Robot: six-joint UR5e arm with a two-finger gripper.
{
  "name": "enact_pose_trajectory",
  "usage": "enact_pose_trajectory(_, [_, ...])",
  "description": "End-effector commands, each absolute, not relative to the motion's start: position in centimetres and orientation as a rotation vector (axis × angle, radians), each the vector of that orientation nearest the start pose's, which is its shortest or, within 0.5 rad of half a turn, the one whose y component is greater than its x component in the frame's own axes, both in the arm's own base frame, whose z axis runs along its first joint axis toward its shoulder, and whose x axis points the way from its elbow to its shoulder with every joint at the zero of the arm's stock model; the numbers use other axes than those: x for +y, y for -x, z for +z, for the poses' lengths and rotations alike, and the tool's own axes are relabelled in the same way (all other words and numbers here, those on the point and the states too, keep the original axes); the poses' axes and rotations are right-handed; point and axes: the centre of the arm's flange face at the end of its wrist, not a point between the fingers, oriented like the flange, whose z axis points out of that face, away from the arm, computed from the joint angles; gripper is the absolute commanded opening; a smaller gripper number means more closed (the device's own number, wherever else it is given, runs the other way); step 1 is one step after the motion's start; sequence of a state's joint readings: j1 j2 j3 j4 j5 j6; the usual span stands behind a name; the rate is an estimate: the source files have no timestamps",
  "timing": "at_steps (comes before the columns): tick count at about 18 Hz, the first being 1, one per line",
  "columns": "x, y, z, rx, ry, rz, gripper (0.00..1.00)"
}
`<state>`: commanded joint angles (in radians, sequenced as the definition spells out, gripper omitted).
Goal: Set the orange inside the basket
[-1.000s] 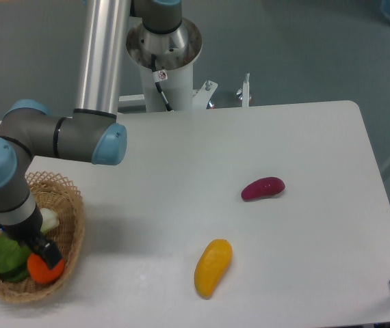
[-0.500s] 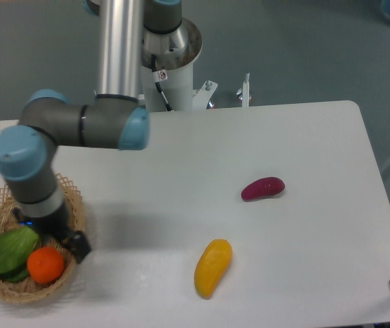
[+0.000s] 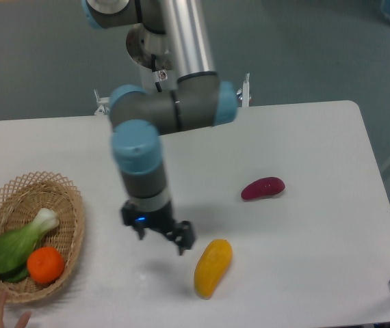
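With the orange [image 3: 45,265] resting inside the basket [image 3: 72,205] beside greens, we should hold our gripper [image 3: 161,236], jaws apart and empty, clear above the counter [image 3: 304,137].

One fixed view, set high in front of the table [image 3: 297,137] and tilted steeply down, facing the arm's base [image 3: 155,51] at top centre. It stands far enough back to take in nearly the whole tabletop, cutting off its left end. The basket [image 3: 65,198] sits at lower left; grey floor [image 3: 304,48] fills the top.
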<state>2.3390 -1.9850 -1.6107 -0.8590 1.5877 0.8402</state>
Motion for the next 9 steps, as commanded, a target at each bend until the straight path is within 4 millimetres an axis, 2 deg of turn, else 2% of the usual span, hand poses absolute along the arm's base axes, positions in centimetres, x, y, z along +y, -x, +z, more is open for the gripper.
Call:
enact_pose_trajectory(3, [52.8,39.1,31.2,0.149,2.968,0.302,1.0])
enact_pose_trajectory(9, [48.9,43.5,30.9,0.239,2.987,0.308,1.0])
